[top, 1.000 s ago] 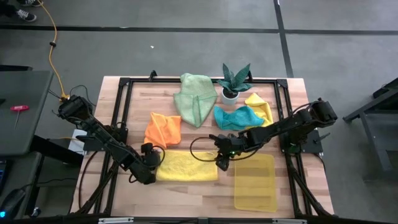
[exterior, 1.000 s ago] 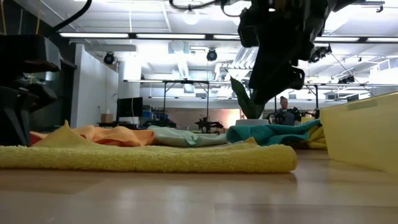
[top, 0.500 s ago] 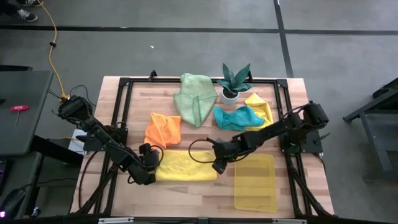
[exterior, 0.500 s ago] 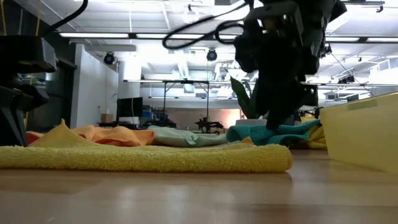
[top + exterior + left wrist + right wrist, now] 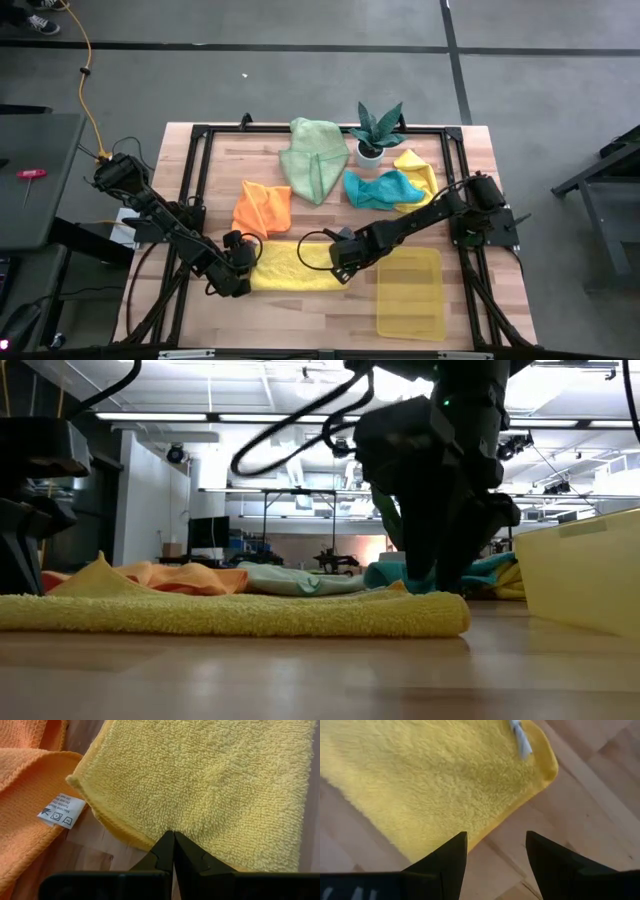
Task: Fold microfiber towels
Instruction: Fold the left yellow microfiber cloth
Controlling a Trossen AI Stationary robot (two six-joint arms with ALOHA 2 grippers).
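A folded yellow microfiber towel [image 5: 298, 268] lies flat near the table's front edge, also visible in the low view [image 5: 230, 615]. My left gripper [image 5: 243, 264] is shut at the towel's left end, its fingertips [image 5: 173, 840] at the hem. My right gripper [image 5: 340, 263] is open and low over the towel's right end [image 5: 420, 775]. Its two fingers stand on either side of the towel's edge, next to the corner with the white tag [image 5: 520, 737]. Orange [image 5: 263, 208], pale green [image 5: 312, 160], teal [image 5: 380, 188] and another yellow towel [image 5: 418, 172] lie crumpled farther back. My left gripper's shut fingertips stand at the hem of the yellow towel's left end [image 5: 145, 837]. They come slanting down from the table's left. I cannot tell whether they press on the cloth or only stand over it. The towel lies flat on the table.
A translucent yellow tray [image 5: 410, 293] sits just right of the towel, and its wall shows in the low view [image 5: 580, 570]. A small potted plant [image 5: 378, 130] stands at the back. A black frame [image 5: 200, 135] borders the tabletop. Bare wood lies in front of the towel.
My right gripper has moved toward the table's left edge and down, from beside the tray to low over the yellow towel's right end. Its wrist rolled on the way and its fingers stayed open. The towel and my left gripper have kept still.
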